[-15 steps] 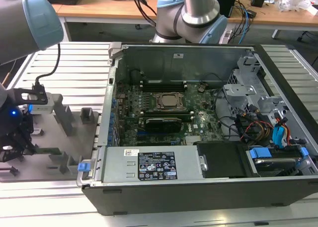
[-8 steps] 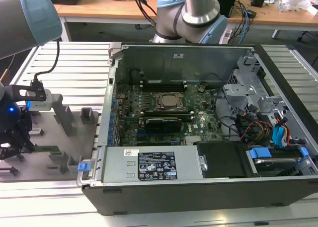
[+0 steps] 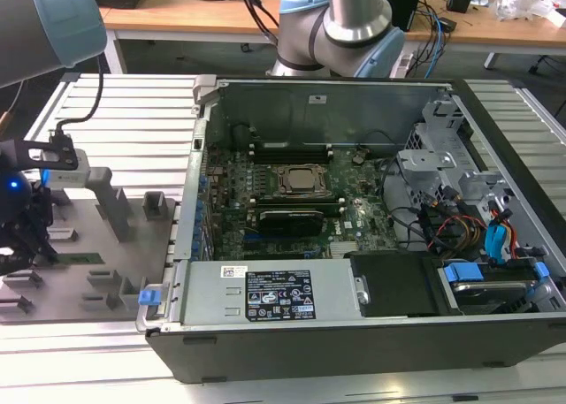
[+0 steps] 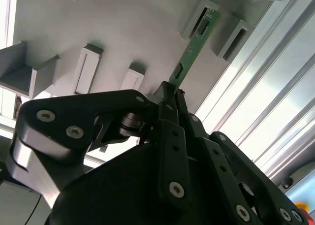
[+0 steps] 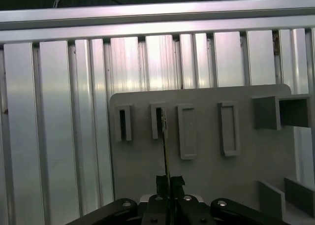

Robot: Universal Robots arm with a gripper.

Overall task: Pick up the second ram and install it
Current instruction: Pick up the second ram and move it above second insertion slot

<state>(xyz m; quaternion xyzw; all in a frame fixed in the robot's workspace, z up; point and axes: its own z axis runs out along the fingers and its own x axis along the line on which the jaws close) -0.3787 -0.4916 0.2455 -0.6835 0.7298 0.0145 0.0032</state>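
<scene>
Green, thin and seen edge-on in the first wrist view, the second ram (image 5: 165, 148) ran straight from its pocket (image 5: 158, 121) on the grey plate (image 5: 206, 185) to the hand (image 5: 170, 181), whose fingers were clenched on the stick's near end w/ no gap visible betw. them. The second wrist view showed the ram's board face, w/ its far end at the mouth of that pocket; couldn't tell if it was fully clear or a bit inside. In the exterior view the hand hung over the plate, at the plate's edge away from the open PC case (image 3: 354, 201), which stood just beside the plate. Judgement: the step in hand was the pick-up, early in the task. To do it well, the pull should've run along the pocket's own line, no twist, since so thin a board would likely flex or bind vs. the pocket walls if dragged sideways. A pinch that narrow could let the stick pivot, so slow & square was prob. safest.
</scene>
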